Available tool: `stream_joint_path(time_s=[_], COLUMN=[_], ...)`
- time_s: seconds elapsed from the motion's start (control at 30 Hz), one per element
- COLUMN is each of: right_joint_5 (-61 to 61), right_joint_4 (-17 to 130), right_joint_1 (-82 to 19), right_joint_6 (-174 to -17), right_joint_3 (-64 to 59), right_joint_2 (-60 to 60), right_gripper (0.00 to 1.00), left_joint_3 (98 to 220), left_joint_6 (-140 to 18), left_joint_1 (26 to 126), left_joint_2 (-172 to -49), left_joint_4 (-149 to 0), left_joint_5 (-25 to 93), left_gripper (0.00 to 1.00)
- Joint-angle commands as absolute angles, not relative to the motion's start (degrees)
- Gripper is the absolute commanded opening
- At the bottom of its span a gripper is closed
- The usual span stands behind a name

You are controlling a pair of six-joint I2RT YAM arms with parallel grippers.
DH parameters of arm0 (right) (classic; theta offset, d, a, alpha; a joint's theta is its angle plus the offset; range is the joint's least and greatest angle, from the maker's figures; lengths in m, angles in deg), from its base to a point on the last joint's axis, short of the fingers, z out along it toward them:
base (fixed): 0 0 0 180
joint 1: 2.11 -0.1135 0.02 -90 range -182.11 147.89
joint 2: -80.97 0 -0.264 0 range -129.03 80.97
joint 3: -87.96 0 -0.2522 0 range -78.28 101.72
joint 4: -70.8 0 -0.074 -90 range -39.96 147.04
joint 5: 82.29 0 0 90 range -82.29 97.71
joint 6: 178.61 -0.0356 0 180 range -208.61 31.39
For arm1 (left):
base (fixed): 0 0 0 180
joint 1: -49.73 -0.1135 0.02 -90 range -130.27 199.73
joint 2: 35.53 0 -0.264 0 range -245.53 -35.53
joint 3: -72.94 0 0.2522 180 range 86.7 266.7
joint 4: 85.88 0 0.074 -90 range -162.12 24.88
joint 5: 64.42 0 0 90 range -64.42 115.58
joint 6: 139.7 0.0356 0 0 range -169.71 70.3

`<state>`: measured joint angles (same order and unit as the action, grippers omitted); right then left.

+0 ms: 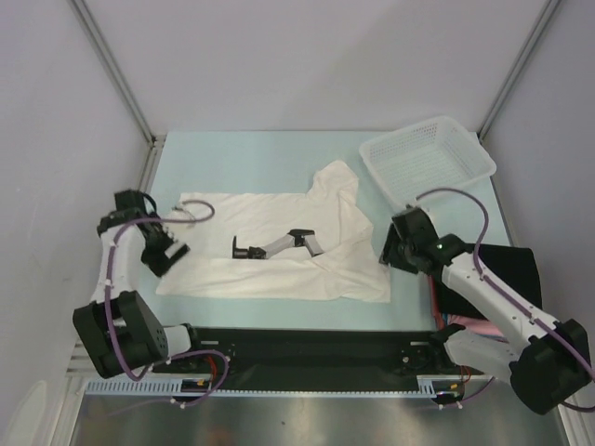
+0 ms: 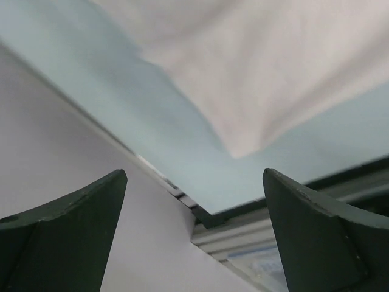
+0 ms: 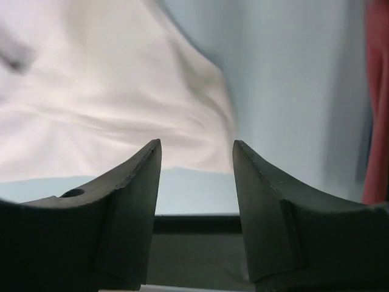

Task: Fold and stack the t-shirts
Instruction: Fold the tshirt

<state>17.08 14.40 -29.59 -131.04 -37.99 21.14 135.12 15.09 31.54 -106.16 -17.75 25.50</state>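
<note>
The white t-shirt (image 1: 279,265) lies spread across the middle of the table, with a dark print (image 1: 274,245) on it. My left gripper (image 1: 170,255) is open and empty at its left edge. In the left wrist view the gripper (image 2: 194,173) is above the table, with the shirt's corner (image 2: 273,73) ahead. My right gripper (image 1: 389,253) is open and empty at the shirt's right edge. In the right wrist view the gripper (image 3: 197,143) faces the cloth (image 3: 121,103). A folded black shirt (image 1: 511,265) lies on a pink one (image 1: 469,325) at the right, partly under my right arm.
A white mesh basket (image 1: 428,160) stands at the back right, just beyond the t-shirt's raised sleeve. A red garment's edge (image 3: 377,91) shows at the right of the right wrist view. Walls close in the table on both sides.
</note>
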Motion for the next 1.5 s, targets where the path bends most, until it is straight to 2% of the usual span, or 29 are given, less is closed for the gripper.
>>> stream_joint_path(time_s=[0.0, 0.03, 0.07, 0.1, 0.17, 0.2, 0.23, 0.27, 0.3, 0.4, 0.57, 0.77, 0.87, 0.9, 0.97, 1.0, 1.07, 1.13, 1.47], right_joint_5=[19.5, 18.1, 16.5, 15.7, 15.7, 15.9, 16.1, 16.1, 16.0, 15.1, 12.5, 14.1, 12.8, 11.3, 9.3, 9.4, 9.7, 11.2, 15.6], right_joint_4=[27.9, 29.9, 32.8, 33.6, 33.9, 33.9, 34.1, 34.3, 34.4, 35.7, 32.3, 31.3, 31.2, 31.3, 31.9, 32.4, 33.2, 32.8, 33.7], right_joint_1=[-31.0, -30.9, -30.5, -30.2, -29.4, -29.3, -29.2, -29.2, -29.2, -28.0, -26.4, -25.5, -24.3, -23.9, -23.1, -22.9, -22.2, -21.7, -17.7], right_joint_6=[-114.1, -111.3, -108.8, -104.1, -101.0, -99.9, -97.4, -96.4, -95.3, -92.5, -91.1, -91.3, -92.6, -93.1, -94.0, -94.1, -94.2, -94.8, -98.1], right_joint_3=[-26.0, -20.5, -17.8, -15.0, -5.6, -2.0, 0.5, 5.2, 6.9, 11.8, 18.4, 21.0, 20.7, 20.4, 18.6, 17.8, 16.1, 15.7, 9.1], right_joint_2=[16.3, 13.1, 6.8, 2.7, -8.4, -11.8, -14.8, -17.9, -22.3, -29.8, -37.9, -44.0, -45.2, -45.2, -44.3, -43.9, -43.2, -42.7, -37.6], right_gripper=[0.53, 0.5, 0.47, 0.32, 0.25, 0.27, 0.29, 0.31, 0.36, 0.43, 0.46, 0.48, 0.42, 0.35, 0.27, 0.17, 0.04, 0.0, 0.0], left_joint_3=[152.5, 155.9, 162.2, 165.6, 173.7, 175.9, 177.7, 180.4, 181.5, 182.6, 185.5, 191.6, 191.2, 190.5, 188.7, 188.6, 188.3, 187.5, 186.5], left_joint_6=[5.7, 1.2, -3.0, -10.0, -19.2, -21.4, -23.1, -25.4, -26.1, -26.7, -29.3, -32.2, -32.0, -31.6, -31.2, -31.1, -30.8, -31.0, -31.3], left_joint_1=[27.9, 27.7, 27.7, 28.0, 29.0, 29.3, 29.6, 30.0, 30.9, 33.3, 35.0, 35.6, 37.0, 37.5, 38.2, 38.3, 38.3, 38.3, 33.6], left_joint_2=[-111.3, -113.6, -116.2, -122.0, -131.0, -133.8, -136.3, -138.6, -142.8, -147.7, -154.6, -163.1, -164.6, -164.6, -164.5, -164.4, -164.7, -164.7, -161.9], left_joint_4=[-23.0, -24.9, -26.0, -26.1, -26.8, -26.9, -27.4, -28.3, -28.7, -32.0, -34.8, -31.8, -30.4, -30.4, -30.3, -29.8, -28.9, -29.3, -37.2], left_joint_5=[37.9, 38.9, 39.5, 40.7, 39.5, 38.3, 35.7, 34.7, 33.7, 30.8, 30.2, 30.4, 32.2, 32.9, 34.0, 34.9, 37.1, 34.6, 20.7], left_gripper=[1.0, 1.0, 0.95, 0.85, 0.63, 0.61, 0.61, 0.7, 0.72, 0.81, 0.94, 0.93, 0.89, 0.87, 0.73, 0.67, 0.41, 0.01, 0.0])
